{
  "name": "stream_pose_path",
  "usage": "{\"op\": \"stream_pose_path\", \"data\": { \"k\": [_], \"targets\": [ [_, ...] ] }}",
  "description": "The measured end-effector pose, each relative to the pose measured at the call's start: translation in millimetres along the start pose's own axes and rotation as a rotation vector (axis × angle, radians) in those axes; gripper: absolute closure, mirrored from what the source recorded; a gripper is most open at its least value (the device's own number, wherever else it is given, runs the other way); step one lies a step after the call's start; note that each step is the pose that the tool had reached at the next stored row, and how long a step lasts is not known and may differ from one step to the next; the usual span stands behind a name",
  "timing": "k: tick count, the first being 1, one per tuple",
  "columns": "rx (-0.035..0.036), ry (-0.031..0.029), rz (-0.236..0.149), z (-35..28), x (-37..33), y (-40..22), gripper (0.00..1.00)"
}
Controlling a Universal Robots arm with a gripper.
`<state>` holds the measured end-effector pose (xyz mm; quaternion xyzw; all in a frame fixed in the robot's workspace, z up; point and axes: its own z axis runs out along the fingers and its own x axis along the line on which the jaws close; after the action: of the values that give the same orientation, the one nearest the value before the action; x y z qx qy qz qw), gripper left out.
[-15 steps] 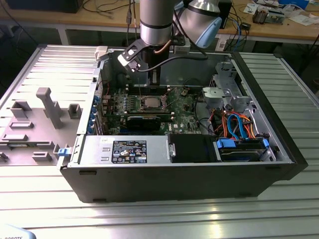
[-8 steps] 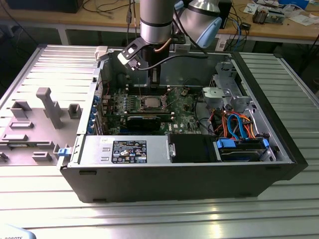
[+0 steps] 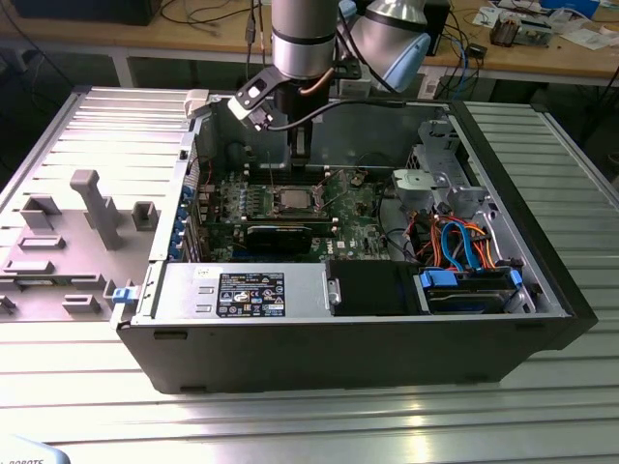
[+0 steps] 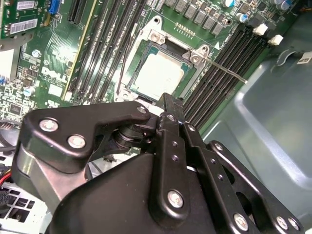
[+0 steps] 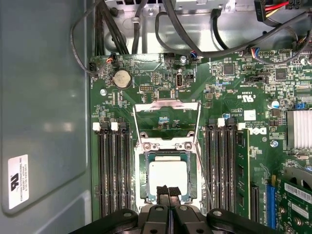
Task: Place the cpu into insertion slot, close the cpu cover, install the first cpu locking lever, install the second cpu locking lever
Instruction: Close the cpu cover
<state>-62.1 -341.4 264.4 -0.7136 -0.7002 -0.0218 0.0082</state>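
Claw [image 5: 168,192], pinched closed, hides one edge of the cpu [image 5: 167,173].

The chip [image 5: 167,178] had a dull grey metal top; the cover [image 5: 167,105] was bare shiny metal; the tool [image 5: 168,193] matt black; the desk [image 3: 387,425] ribbed, glossy metal.

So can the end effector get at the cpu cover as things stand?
Probably yes: the cpu cover stands open beyond the seated cpu, with nothing between it and the end effector.
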Motion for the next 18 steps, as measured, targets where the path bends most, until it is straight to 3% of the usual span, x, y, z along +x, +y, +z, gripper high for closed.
{"op": "stream_pose_path", "data": {
  "k": [4, 18],
  "targets": [
    [0.0, -0.0001, 0.0, -7.2, 0.3, 0.1, 0.89],
    [0.0, 0.0, 0.0, -7.8, 0.4, 1.5, 0.89]
  ]
}}
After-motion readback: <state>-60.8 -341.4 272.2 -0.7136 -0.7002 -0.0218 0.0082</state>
